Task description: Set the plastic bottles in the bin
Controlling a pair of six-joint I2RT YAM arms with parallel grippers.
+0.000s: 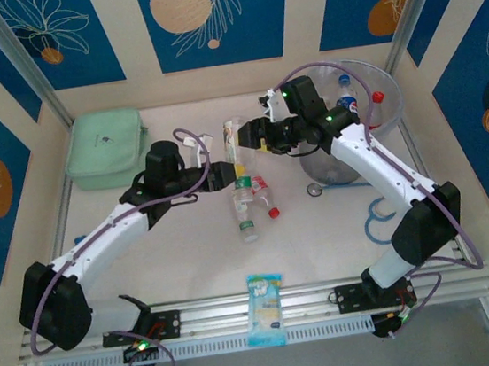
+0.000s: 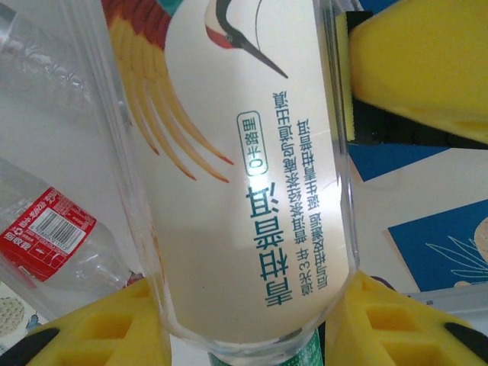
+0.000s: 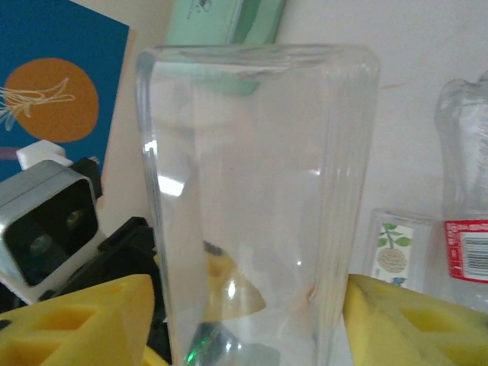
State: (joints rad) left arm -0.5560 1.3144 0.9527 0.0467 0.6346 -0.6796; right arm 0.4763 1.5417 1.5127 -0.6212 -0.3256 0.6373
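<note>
A tall clear bottle (image 1: 237, 139) with a white crane-printed label (image 2: 252, 191) is held above the table's middle, between both arms. My left gripper (image 1: 225, 173) is shut on its lower end, with yellow pads (image 2: 99, 328) against both sides. My right gripper (image 1: 252, 135) is partly open around the clear upper part (image 3: 259, 191), a pad (image 3: 412, 320) on each side. Two more bottles (image 1: 247, 202) lie on the table just below. The grey bin (image 1: 332, 165) stands at the right and holds a blue-label bottle (image 1: 348, 104) and a red-capped one (image 1: 378, 97).
A mint-green lidded box (image 1: 107, 151) sits at the back left. A blue-and-white packet (image 1: 266, 310) lies on the front rail. A blue ring (image 1: 376, 220) lies by the right arm. A red-label bottle (image 2: 53, 236) lies beside the held one.
</note>
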